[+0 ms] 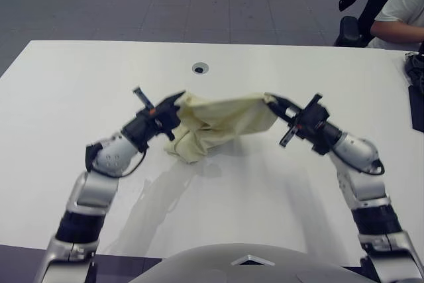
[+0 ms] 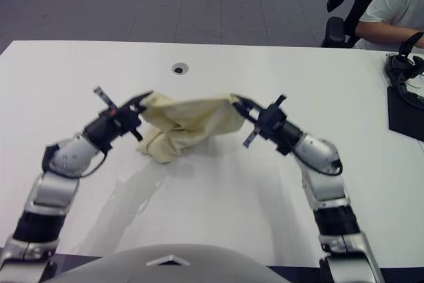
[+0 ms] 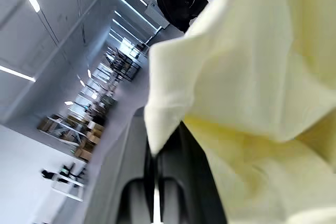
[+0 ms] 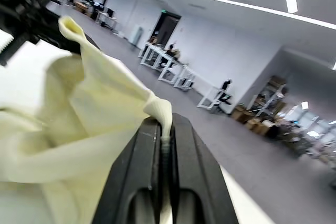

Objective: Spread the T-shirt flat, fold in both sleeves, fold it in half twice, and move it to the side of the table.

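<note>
A pale yellow T-shirt (image 1: 222,124) hangs bunched between my two grippers above the middle of the white table (image 1: 73,84). My left gripper (image 1: 177,101) is shut on the cloth's left corner, and my right gripper (image 1: 271,101) is shut on its right corner. The shirt's top edge stretches between them, while its crumpled lower part (image 1: 185,147) droops onto the table near the left gripper. In the right wrist view the black fingers (image 4: 181,145) pinch a fold of the T-shirt (image 4: 89,114), with the left gripper (image 4: 65,40) beyond. Yellow T-shirt cloth (image 3: 252,87) fills the right half of the left wrist view.
A small round cable hole (image 1: 199,68) lies in the table behind the shirt. Dark gear (image 2: 405,94) sits at the table's far right edge, where a seated person (image 1: 401,11) is close by. Bare tabletop lies in front and to the left.
</note>
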`<state>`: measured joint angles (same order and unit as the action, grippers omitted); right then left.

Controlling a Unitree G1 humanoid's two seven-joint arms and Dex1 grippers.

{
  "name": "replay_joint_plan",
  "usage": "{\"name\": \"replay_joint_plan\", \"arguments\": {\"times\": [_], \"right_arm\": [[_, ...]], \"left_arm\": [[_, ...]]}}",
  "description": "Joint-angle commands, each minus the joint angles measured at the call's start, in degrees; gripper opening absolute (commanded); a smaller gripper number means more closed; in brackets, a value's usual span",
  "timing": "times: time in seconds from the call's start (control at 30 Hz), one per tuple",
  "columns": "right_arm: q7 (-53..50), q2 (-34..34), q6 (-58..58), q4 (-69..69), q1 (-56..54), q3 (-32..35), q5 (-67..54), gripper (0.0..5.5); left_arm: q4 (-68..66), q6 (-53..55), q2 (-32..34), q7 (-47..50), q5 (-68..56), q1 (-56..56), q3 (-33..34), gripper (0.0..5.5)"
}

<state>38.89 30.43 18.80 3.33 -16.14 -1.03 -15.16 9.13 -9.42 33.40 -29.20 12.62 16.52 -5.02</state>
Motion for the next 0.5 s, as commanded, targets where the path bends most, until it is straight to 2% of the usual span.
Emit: {"name": "replay_joint_plan", "arguments": {"times": [0.03, 0.13, 0.27, 0.37, 0.5], "right_arm": [[-3.2, 2.5, 0.24, 21.57, -23.77, 4.56, 3.1, 0.03], [-7.82, 4.47, 4.06, 35.96, -37.67, 3.47, 9.52, 0.03], [-20.76, 9.01, 8.34, 49.17, -51.15, 0.89, 20.7, 0.03], [-27.85, 11.49, 10.59, 53.77, -57.02, 0.57, 25.31, 0.03], [-32.23, 12.67, 15.29, 57.11, -59.6, 0.78, 28.36, 0.03]], "left_arm": [[-17.39, 0.82, 2.31, -6.05, 3.3, 26.31, -3.19, 0.0], [-35.36, -2.01, 0.59, -2.42, 10.21, 44.89, -7.17, 0.0], [-57.98, -4.75, 0.52, 14.25, 24.57, 63.91, -15.38, 0.0], [-65.43, -5.37, 1.19, 23.29, 29.47, 71.47, -18.22, 0.0], [-68.39, -9.53, 2.33, 29.17, 32.92, 74.11, -21.02, 0.0]]}}
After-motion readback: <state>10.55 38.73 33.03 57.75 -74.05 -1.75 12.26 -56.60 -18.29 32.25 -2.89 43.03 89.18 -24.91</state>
